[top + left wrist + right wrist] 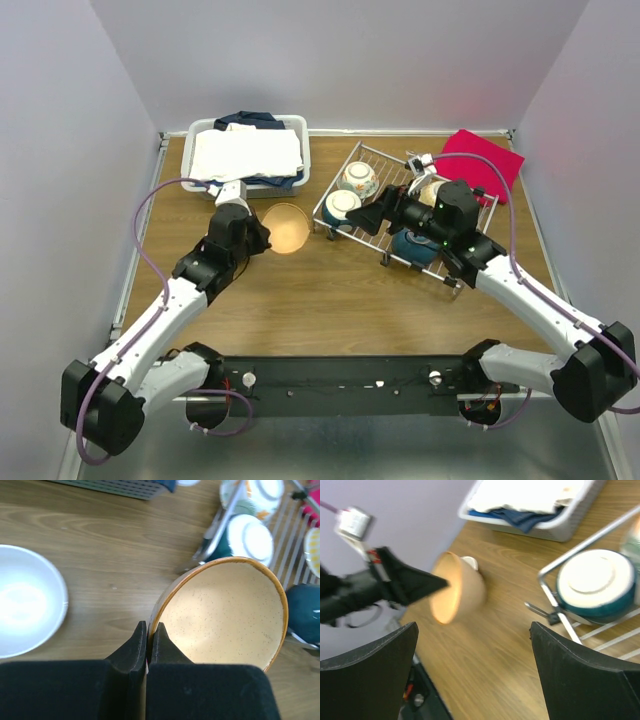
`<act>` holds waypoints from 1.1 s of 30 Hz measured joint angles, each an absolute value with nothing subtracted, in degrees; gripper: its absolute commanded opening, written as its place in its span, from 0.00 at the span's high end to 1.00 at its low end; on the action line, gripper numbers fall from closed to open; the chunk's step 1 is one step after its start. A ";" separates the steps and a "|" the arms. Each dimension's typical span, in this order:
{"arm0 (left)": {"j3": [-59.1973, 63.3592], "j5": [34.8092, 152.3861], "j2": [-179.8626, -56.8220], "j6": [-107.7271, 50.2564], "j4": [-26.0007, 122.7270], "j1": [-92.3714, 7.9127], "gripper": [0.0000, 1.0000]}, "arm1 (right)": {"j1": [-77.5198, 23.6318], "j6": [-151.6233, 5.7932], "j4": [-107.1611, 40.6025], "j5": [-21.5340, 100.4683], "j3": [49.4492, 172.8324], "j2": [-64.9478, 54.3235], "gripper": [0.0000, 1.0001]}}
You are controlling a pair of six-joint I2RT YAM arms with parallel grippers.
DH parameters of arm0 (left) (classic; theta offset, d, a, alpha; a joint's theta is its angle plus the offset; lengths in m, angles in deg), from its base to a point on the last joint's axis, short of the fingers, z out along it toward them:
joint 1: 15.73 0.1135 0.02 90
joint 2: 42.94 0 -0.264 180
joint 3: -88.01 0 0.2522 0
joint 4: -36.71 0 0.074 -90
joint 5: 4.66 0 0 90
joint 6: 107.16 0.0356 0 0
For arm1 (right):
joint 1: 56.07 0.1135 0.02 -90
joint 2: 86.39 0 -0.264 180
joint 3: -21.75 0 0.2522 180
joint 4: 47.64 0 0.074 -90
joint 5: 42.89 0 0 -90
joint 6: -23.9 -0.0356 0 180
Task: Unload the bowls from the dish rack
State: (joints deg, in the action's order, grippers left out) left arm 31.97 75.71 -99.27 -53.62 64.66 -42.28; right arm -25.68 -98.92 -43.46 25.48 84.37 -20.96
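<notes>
My left gripper [260,238] [149,629] is shut on the rim of a cream bowl with an orange rim [287,228] [225,615], held tilted just left of the dish rack [385,160]. The same bowl shows in the right wrist view [460,587]. My right gripper [365,222] [475,652] is open and empty over the rack's left end. In the rack sit a floral bowl [358,179], an upturned teal bowl [340,207] [597,585], another teal bowl [412,246] and a yellowish bowl [431,192]. A white bowl [25,605] stands on the table left of the held bowl.
A white bin of folded cloth [248,152] [535,505] stands at the back left. A red cloth [484,160] lies at the back right behind the rack. Bare wood lies in front of the rack and between the arms.
</notes>
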 measured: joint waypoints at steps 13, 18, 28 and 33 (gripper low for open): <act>28.25 72.41 -98.29 -49.43 80.71 -20.37 1.00 | -25.68 -90.92 -31.96 29.94 85.59 -20.94 0.00; 29.06 73.17 -102.44 -49.49 79.37 -16.94 1.00 | -25.70 -89.59 -30.02 29.96 85.59 -20.94 0.00; 30.96 76.01 -111.69 -49.36 73.71 -13.03 0.81 | -25.68 -88.06 -26.85 31.05 85.59 -23.35 0.00; 32.40 76.80 -112.23 -49.51 71.26 -12.35 0.67 | -25.68 -87.86 -26.41 31.93 85.59 -24.33 0.00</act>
State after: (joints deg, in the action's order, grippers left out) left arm 32.40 76.80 -112.23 -49.51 71.26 -12.35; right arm -25.68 -87.86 -26.41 31.93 85.59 -24.33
